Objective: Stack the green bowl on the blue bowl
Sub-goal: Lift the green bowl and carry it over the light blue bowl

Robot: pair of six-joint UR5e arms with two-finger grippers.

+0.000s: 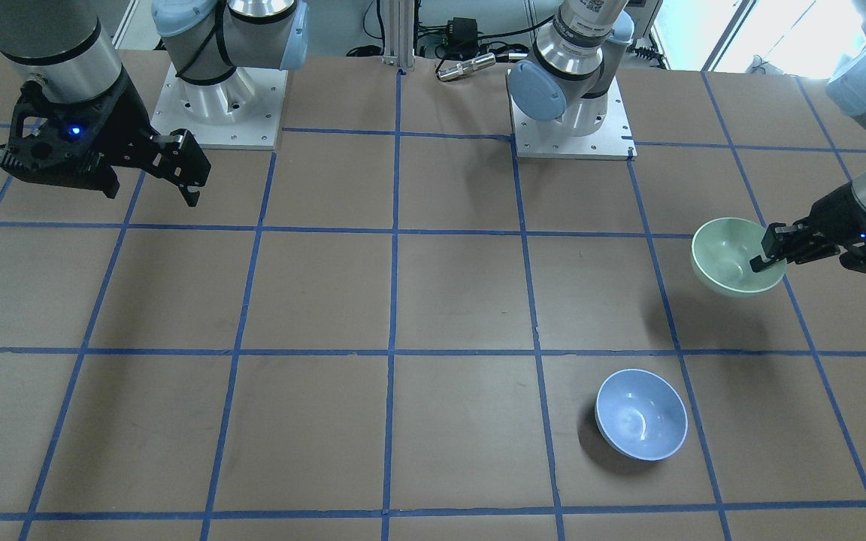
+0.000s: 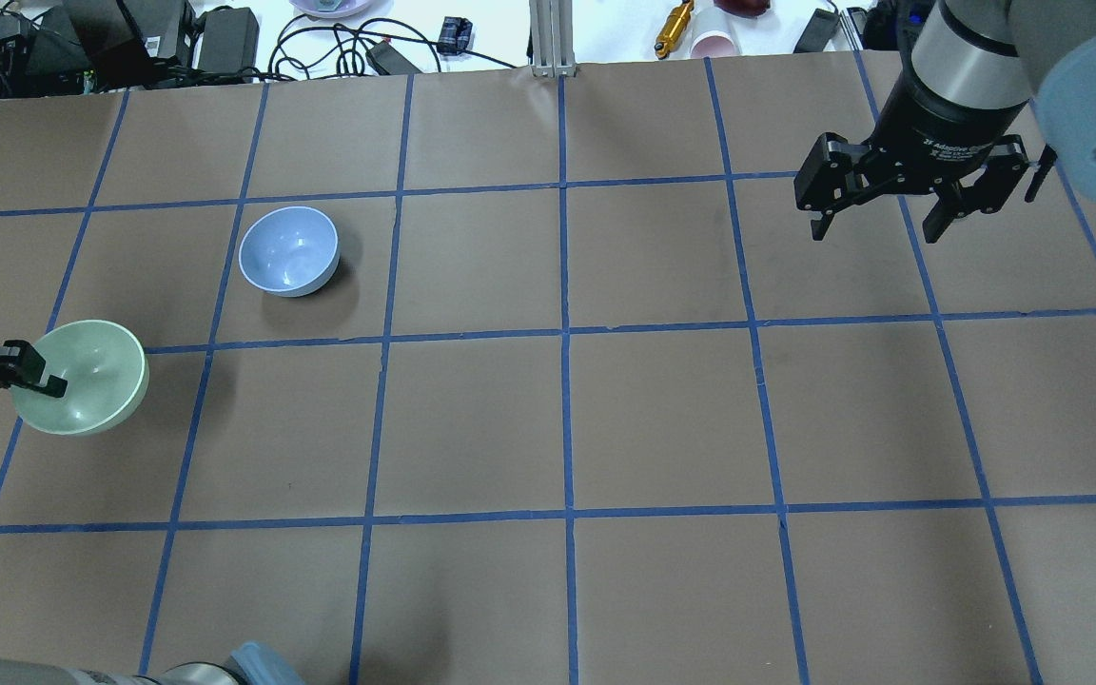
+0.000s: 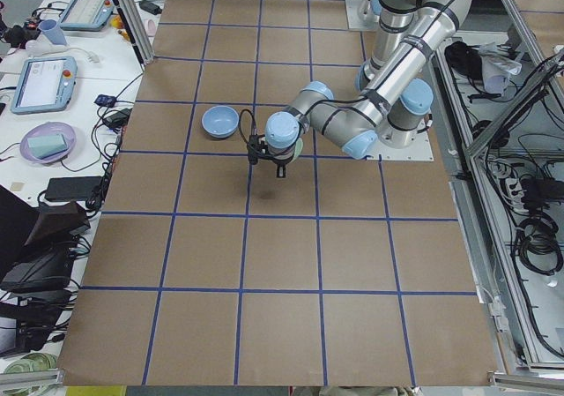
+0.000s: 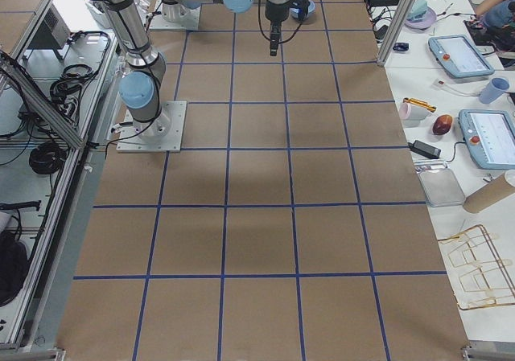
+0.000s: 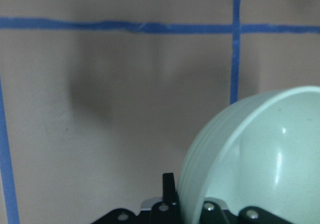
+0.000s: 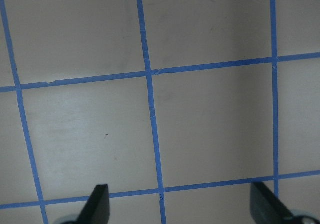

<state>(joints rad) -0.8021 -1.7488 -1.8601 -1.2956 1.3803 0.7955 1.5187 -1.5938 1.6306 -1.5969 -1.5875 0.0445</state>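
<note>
The pale green bowl [image 1: 735, 255] hangs above the table, held by its rim and tilted. My left gripper [image 1: 773, 252] is shut on that rim; it also shows in the overhead view [image 2: 34, 373], where the green bowl [image 2: 87, 378] is at the left edge. The left wrist view shows the green bowl [image 5: 260, 159] up close over bare table. The blue bowl [image 1: 641, 414] sits upright on the table, apart from the green bowl; in the overhead view the blue bowl [image 2: 288, 251] lies beyond and to the right of it. My right gripper [image 2: 881, 224] is open and empty, high at the far right.
Brown table [image 2: 567, 419] with a blue tape grid. Cables, power bricks and cups lie beyond the far edge [image 2: 339, 38]. The arm bases [image 1: 219, 105] stand at the robot's side. Tablets and a dish rest on the side bench [image 3: 48, 105].
</note>
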